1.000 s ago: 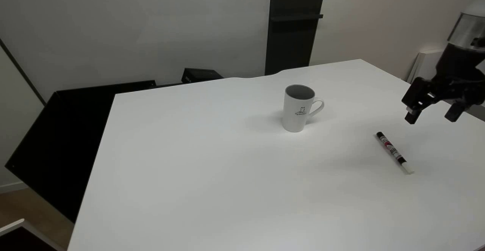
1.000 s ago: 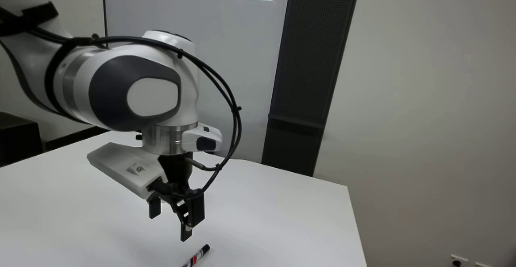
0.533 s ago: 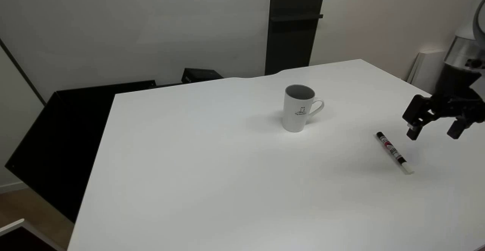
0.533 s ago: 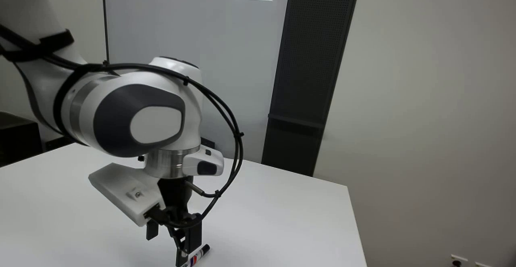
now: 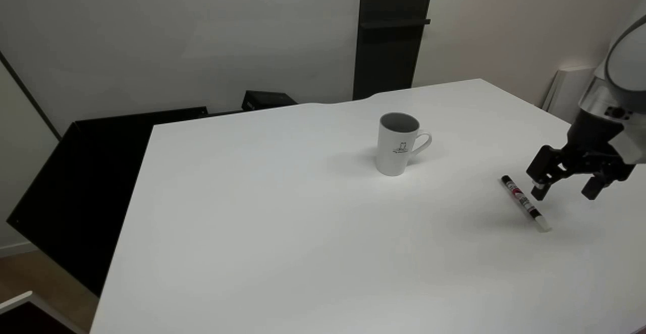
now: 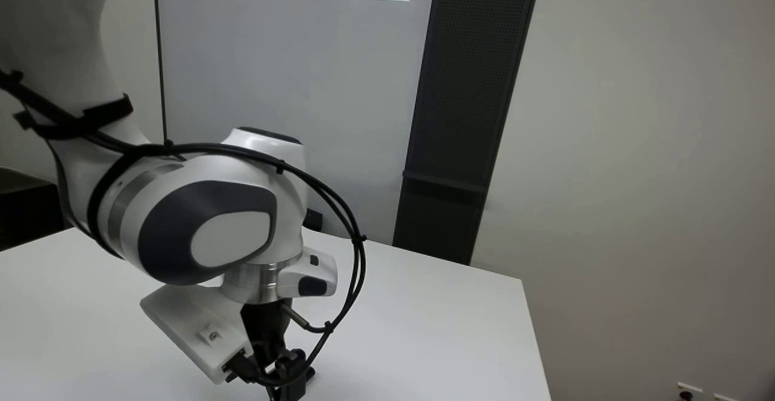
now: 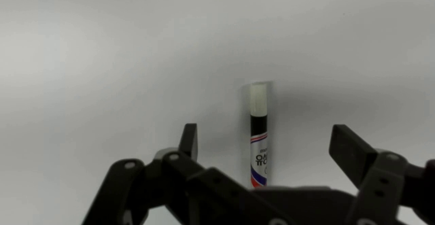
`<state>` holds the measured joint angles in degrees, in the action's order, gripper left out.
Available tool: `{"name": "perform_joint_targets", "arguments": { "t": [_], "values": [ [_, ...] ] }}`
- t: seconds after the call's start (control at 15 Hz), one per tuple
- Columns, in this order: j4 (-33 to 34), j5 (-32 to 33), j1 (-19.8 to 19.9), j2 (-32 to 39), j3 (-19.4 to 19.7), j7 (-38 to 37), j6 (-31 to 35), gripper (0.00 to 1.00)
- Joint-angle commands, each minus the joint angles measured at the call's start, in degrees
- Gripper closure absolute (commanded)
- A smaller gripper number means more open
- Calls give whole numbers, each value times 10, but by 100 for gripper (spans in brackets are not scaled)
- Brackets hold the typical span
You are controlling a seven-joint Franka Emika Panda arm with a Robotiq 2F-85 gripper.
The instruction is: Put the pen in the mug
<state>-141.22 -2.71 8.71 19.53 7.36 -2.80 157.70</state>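
The pen (image 5: 523, 199) lies flat on the white table, with a white-grey printed body, a black end and a pale end. In the wrist view the pen (image 7: 259, 143) points up the picture between the two fingertips, a little nearer the left one; its lower part is hidden behind the gripper. My gripper (image 5: 564, 193) is open and empty, low over the table at the pen. In the wrist view the gripper (image 7: 264, 135) has a wide gap with the pen untouched. The white mug (image 5: 393, 147) stands upright, handle to the right, dark grey inside. It does not show in the wrist view.
The white table (image 5: 282, 233) carries the mug and pen. The arm (image 6: 206, 225) with its looping black cable covers much of an exterior view. A black box (image 5: 267, 100) and a dark panel (image 5: 391, 36) stand beyond the table's back edge.
My gripper has come down towards the table and, in an exterior view, slightly left, closer to the pen. It stays open. The pen and the mug have not moved.
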Motion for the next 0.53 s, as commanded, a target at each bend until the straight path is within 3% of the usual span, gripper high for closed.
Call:
{"name": "perform_joint_targets", "arguments": {
  "t": [0.0,0.47],
  "values": [
    [18,-17,10,37,-11,21,29,0],
    [31,-14,12,83,-18,31,93,0]
  ]
}}
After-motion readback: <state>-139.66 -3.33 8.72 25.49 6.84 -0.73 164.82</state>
